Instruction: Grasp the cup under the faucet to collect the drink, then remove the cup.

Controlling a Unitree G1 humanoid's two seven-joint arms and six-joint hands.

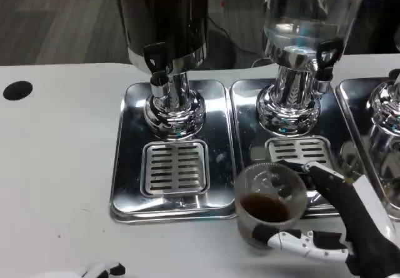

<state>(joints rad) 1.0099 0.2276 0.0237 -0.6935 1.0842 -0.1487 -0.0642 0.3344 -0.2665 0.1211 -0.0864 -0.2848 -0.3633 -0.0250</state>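
Holding clear plastic cup [270,202] of dark drink, right hand [340,228] fingers wrapped round it near table's front edge; keep level, withdraw slowly; left hand [103,270] fingers unclear

White table [56,165] spans the near scene, surface matte and evenly lit. One round black hole [17,90] sits at its far left. Beyond the far edge, grey carpeted floor [56,15]; a dark cable [219,28] trails across it, centre.

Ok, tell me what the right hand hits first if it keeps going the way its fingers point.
The right hand holds the cup, fingers pointing left. Beyond the cup that line looks free over white table, though depth is unclear.
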